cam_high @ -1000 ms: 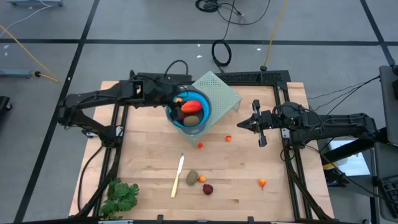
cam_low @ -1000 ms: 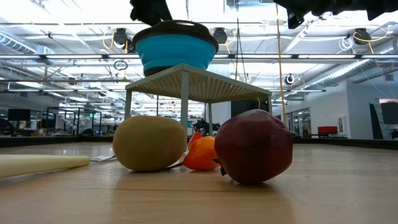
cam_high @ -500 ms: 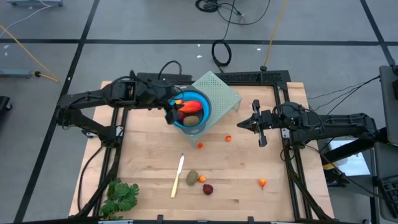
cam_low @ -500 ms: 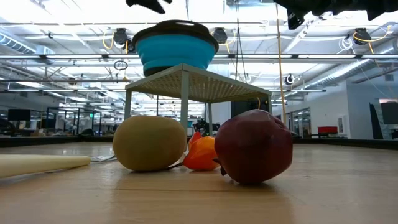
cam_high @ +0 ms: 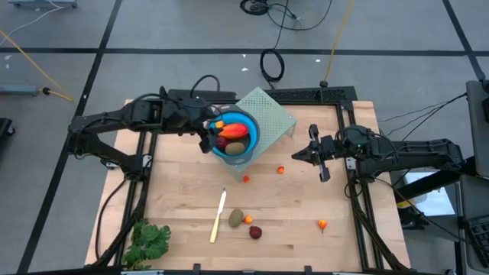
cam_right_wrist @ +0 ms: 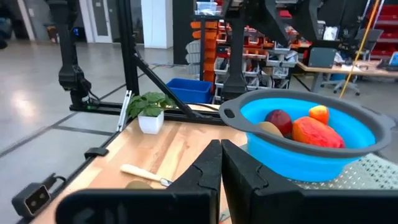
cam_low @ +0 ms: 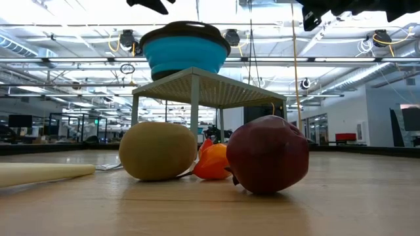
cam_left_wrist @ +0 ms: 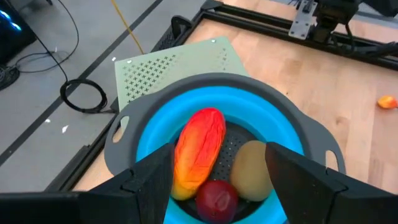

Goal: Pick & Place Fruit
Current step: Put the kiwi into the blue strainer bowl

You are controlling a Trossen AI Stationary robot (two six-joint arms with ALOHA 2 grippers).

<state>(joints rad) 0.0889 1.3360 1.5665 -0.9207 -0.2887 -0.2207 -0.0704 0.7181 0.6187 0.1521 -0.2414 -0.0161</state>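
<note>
Fruit fills a blue bowl (cam_high: pixel 233 136) on a perforated stand (cam_high: pixel 269 114) at the desk's far edge: an orange-red oblong (cam_left_wrist: pixel 200 148), a brown-green oval (cam_left_wrist: pixel 251 172) and a dark red ball (cam_left_wrist: pixel 216 198). More pieces lie loose on the desk (cam_high: pixel 298 206), including an oval (cam_high: pixel 236 218) and a red ball (cam_high: pixel 255 232). The left gripper (cam_high: pixel 205 140) hovers beside the bowl, jaws apart and empty, seemingly between picks; fetching another loose piece likely comes next. The right gripper (cam_high: pixel 315 153) waits near the right edge, jaws together, holding nothing.

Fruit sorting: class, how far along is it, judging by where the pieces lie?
Done: the blue bowl holds an orange-red oblong, a brown-green oval and a dark red ball. In hand: nothing; the left gripper is open beside the bowl. Left: six loose pieces, including a dark red ball, on the table.
</note>
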